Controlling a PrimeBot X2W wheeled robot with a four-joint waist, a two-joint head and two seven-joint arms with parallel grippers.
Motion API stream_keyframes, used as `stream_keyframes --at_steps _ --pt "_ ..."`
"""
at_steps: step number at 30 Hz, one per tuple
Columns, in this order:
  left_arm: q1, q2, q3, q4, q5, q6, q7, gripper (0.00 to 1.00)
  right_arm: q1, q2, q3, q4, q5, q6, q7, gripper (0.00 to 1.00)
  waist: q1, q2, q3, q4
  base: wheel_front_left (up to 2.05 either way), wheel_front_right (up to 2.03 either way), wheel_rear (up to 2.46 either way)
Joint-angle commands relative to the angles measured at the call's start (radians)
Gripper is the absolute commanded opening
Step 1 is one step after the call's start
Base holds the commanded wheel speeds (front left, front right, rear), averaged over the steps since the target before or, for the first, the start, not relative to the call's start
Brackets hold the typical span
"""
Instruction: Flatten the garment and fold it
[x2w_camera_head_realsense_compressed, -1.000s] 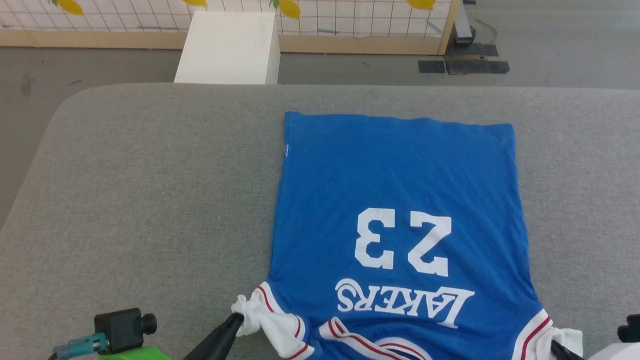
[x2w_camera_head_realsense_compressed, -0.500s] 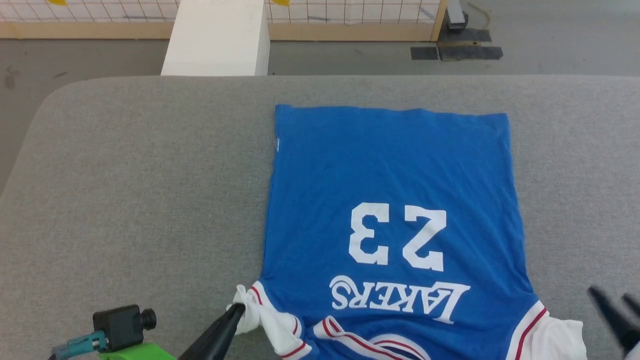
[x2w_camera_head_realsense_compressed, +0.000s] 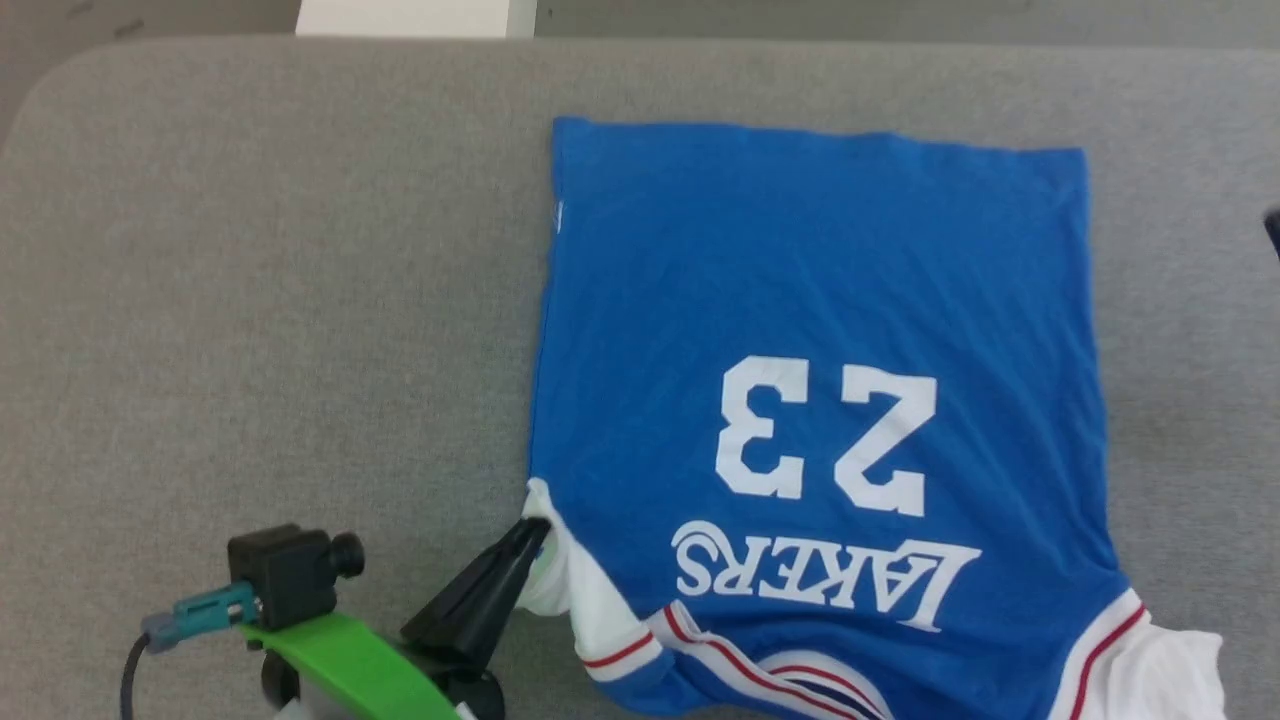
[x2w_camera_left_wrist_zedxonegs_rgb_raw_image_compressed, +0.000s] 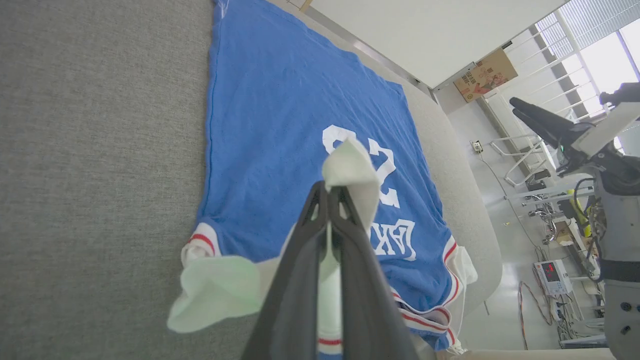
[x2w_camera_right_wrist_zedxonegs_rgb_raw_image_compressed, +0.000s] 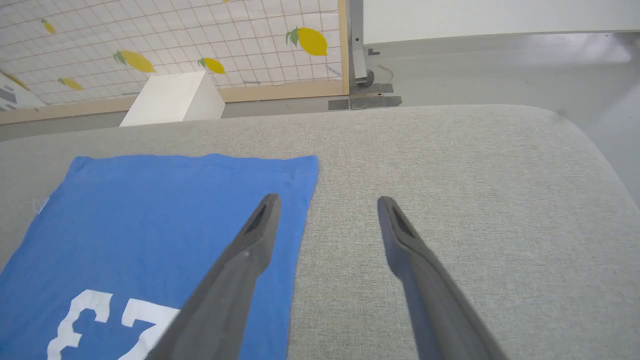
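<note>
The garment (x2w_camera_head_realsense_compressed: 800, 280), a royal-blue jersey with a white "23" and white lettering, lies spread on the grey padded table (x2w_camera_head_realsense_compressed: 250, 300), collar end nearest me. My left gripper (x2w_camera_head_realsense_compressed: 530, 535) is shut on its white left sleeve (x2w_camera_head_realsense_compressed: 570, 590). In the left wrist view the left gripper (x2w_camera_left_wrist_zedxonegs_rgb_raw_image_compressed: 330, 192) holds the sleeve (x2w_camera_left_wrist_zedxonegs_rgb_raw_image_compressed: 350, 165) raised over the blue body (x2w_camera_left_wrist_zedxonegs_rgb_raw_image_compressed: 270, 110). My right gripper (x2w_camera_right_wrist_zedxonegs_rgb_raw_image_compressed: 327, 200) is open and holds nothing, hovering over the right edge of the garment (x2w_camera_right_wrist_zedxonegs_rgb_raw_image_compressed: 150, 210). It is also in the left wrist view, right gripper (x2w_camera_left_wrist_zedxonegs_rgb_raw_image_compressed: 513, 106) lifted. The right sleeve (x2w_camera_head_realsense_compressed: 1170, 670) lies loose.
A white box (x2w_camera_right_wrist_zedxonegs_rgb_raw_image_compressed: 175, 97) stands on the floor beyond the table's far edge, in front of a lattice screen with lemon shapes (x2w_camera_right_wrist_zedxonegs_rgb_raw_image_compressed: 200, 40). The table's rounded right edge (x2w_camera_right_wrist_zedxonegs_rgb_raw_image_compressed: 600, 165) drops to the floor. Lab equipment (x2w_camera_left_wrist_zedxonegs_rgb_raw_image_compressed: 550, 275) stands off the table's side.
My right gripper has let go of the right sleeve, opened and risen away to the right. The left gripper keeps its sleeve and has drawn it toward the shirt's body. The head camera has tilted down.
</note>
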Motion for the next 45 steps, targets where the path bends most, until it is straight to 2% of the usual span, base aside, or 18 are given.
stream_keyframes --at_steps 1,6,12,18,26,27,28,29,36,45 --pt "-0.032 -0.006 -0.009 -0.007 0.011 -0.006 0.004 0.00 -0.054 0.002 0.011 0.034 -0.014 -0.001 0.020 1.00 -0.0001 0.0000 0.088 0.033 0.00 0.00 0.00" --pt "-0.085 -0.019 -0.041 -0.004 0.035 -0.011 0.016 0.00 -0.231 0.003 0.029 0.164 -0.066 -0.001 0.102 1.00 -0.0001 0.0000 0.155 0.063 0.00 0.00 0.00" --pt "-0.121 -0.034 -0.067 0.017 0.047 -0.020 0.018 0.00 -0.368 0.005 0.026 0.282 -0.141 -0.001 0.162 1.00 -0.0001 0.0000 0.206 0.100 0.00 0.00 0.00" --pt "-0.144 -0.044 -0.082 0.034 0.049 -0.031 0.017 0.00 -0.418 0.006 0.017 0.368 -0.199 -0.001 0.193 1.00 -0.0001 0.0000 0.234 0.130 0.00 0.00 0.00" --pt "-0.155 -0.047 -0.087 0.039 0.051 -0.032 0.017 0.00 -0.426 0.012 0.014 0.424 -0.220 -0.001 0.201 1.00 -0.0001 0.0000 0.257 0.148 0.00 0.00 0.00" --pt "-0.156 -0.047 -0.086 0.038 0.051 -0.031 0.016 0.00 -0.425 0.011 0.020 0.427 -0.217 -0.001 0.207 0.49 -0.0001 0.0000 0.260 0.148 0.00 0.00 0.00" --pt "-0.157 -0.047 -0.084 0.038 0.051 -0.030 0.015 0.00 -0.425 0.010 0.023 0.427 -0.213 -0.001 0.209 0.31 -0.0001 0.0000 0.262 0.147 0.00 0.00 0.00" --pt "-0.158 -0.047 -0.083 0.037 0.051 -0.030 0.014 0.00 -0.424 0.009 0.025 0.427 -0.210 -0.001 0.210 0.00 -0.0001 0.0000 0.263 0.146 0.00 0.00 0.00" --pt "-0.168 -0.047 -0.070 0.056 0.043 -0.032 0.005 0.00 -0.409 -0.001 0.046 0.411 -0.171 -0.001 0.167 0.00 -0.0001 0.0000 0.243 0.117 0.00 0.00 0.00" --pt "-0.142 -0.036 -0.052 0.088 0.026 -0.030 -0.004 0.00 -0.312 -0.001 0.068 0.351 -0.084 -0.001 0.036 0.00 -0.0001 0.0000 0.107 0.050 0.00 0.00 0.00"
